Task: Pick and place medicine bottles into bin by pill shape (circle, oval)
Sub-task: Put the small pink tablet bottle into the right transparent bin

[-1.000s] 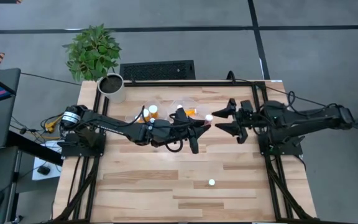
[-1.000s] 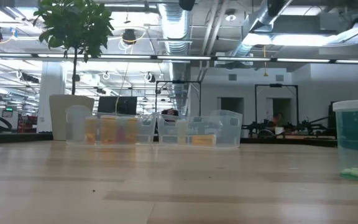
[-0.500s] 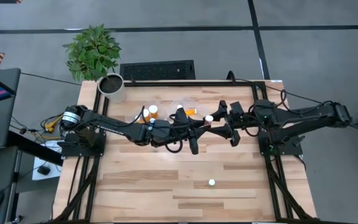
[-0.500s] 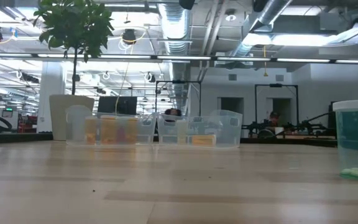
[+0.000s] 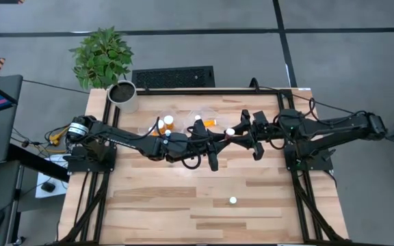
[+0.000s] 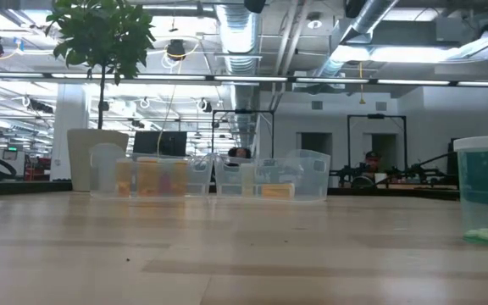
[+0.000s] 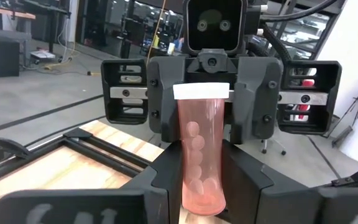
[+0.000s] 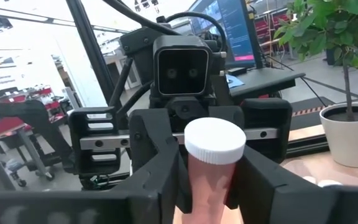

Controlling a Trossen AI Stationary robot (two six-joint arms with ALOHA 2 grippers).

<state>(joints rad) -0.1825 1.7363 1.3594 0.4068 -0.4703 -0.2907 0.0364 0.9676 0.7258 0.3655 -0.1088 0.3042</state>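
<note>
One orange medicine bottle [image 5: 230,130] with a white cap hangs upright above the table's middle, between both arms. Round pills show inside it [image 7: 197,162]. My left gripper [image 5: 219,137] reaches in from the table's left and is shut on the bottle's base end. My right gripper [image 5: 241,132] comes from the table's right and is shut on the cap end. Another bottle [image 5: 232,201] stands upright on its base near the table's near edge. My left gripper pinches the bottle's base end [image 7: 201,198] between its two fingers, coming level from the table's left, with the fingers across the bottle. The bottle is lifted clear of the table. My right gripper pinches the bottle's body just below the white cap [image 8: 211,177] between its two fingers [image 7: 161,102]. It comes level from the table's right, across the bottle, and the cap [image 8: 215,140] faces up.
Clear trays [image 5: 198,115] with more bottles [image 5: 167,123] stand at the far middle of the table. A white plant pot [image 5: 123,96] sits at the far left corner. Bare wood [image 5: 183,205] lies toward the near edge.
My right gripper has moved toward the table's left, up to the bottle's cap end, and has then shut on it. The left arm and the bottle have kept still.
</note>
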